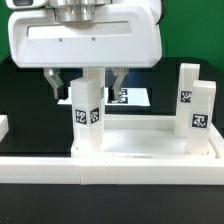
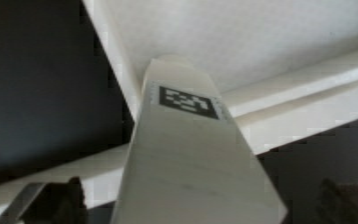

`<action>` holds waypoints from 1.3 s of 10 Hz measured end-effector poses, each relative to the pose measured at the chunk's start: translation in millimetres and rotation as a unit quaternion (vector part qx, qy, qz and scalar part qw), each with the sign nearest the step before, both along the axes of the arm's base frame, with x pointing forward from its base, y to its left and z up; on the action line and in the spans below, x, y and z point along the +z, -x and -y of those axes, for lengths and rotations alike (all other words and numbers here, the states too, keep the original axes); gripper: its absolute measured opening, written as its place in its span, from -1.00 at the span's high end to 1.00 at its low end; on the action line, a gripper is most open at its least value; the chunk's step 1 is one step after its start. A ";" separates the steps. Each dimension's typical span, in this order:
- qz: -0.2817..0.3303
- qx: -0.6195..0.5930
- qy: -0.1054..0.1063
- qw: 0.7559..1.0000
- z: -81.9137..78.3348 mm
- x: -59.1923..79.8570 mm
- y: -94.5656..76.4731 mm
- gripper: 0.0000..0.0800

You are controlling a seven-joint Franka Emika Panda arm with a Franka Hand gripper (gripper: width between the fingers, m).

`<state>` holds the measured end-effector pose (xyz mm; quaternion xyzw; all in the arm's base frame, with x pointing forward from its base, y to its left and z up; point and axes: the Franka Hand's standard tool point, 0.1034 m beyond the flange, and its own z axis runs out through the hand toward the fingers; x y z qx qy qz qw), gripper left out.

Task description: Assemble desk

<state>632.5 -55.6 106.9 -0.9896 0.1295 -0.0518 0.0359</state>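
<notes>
Item: white square plastic post leg (image 1: 88,112), tagged, upright at white rimmed tabletop slab (image 1: 150,152) corner | my gripper (image 1: 85,84): fingers spread around it, seemingly untouching | Risk: off-centre closing tips leg.

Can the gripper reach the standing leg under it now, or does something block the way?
Probably yes. The gripper hangs right over the upright leg with a finger on each side, and nothing else lies between them. Whether it already touches, I cannot tell.
</notes>
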 end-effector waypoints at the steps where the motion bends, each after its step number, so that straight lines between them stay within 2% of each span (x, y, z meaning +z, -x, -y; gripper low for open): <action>1: 0.004 0.053 0.007 0.999 1.9 0.0 0.0 -0.62; 3: 0.007 0.082 0.012 0.997 5.4 -0.9 1.4 -0.62; 7: -0.002 0.075 0.007 0.997 5.3 -2.3 3.6 -0.62; 8: -0.049 0.084 -0.012 0.995 0.0 -2.9 13.9 -0.62; 9: -0.081 0.093 -0.020 0.992 -2.2 1.0 13.6 -0.62; 13: -0.086 0.117 -0.015 0.989 -3.5 2.3 9.8 -0.62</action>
